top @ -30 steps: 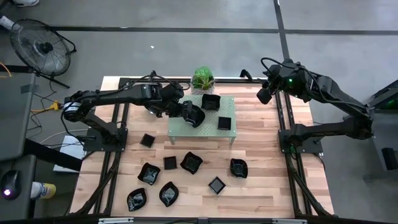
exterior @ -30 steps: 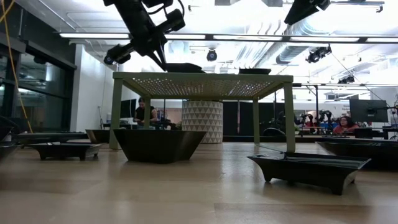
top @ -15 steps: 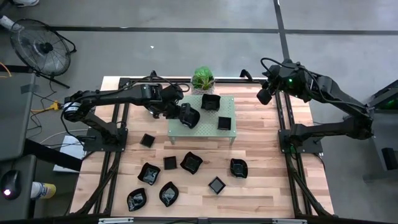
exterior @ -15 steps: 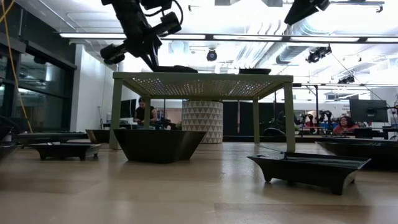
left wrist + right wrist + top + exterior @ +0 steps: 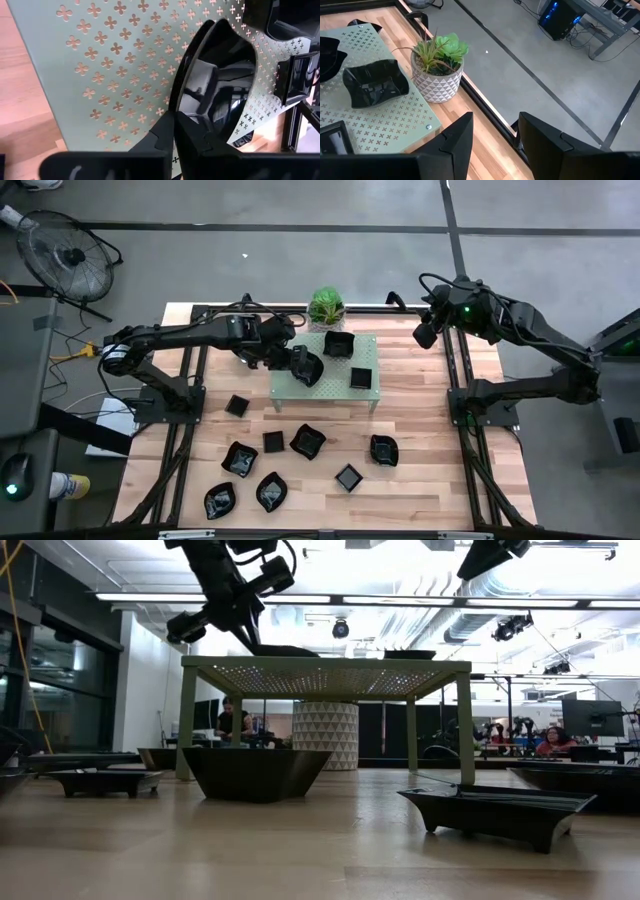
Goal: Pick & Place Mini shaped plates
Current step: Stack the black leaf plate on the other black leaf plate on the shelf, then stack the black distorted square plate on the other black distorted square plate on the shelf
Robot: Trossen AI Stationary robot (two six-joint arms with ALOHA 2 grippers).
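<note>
Pale green perforated rack [image 5: 322,388] mid-table; potted plant [image 5: 326,307] behind (touching?).

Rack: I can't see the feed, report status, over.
Left end effector shut on a plate over the rack. Right end effector open, parked at the table's far right edge. Two plates already on rack; nothing in the way.

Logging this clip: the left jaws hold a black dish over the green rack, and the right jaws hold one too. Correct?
Not quite. The right gripper holds nothing: the right wrist view shows its jaws open and bare beside the potted plant. The left gripper does pinch a black dish over the green rack.
</note>
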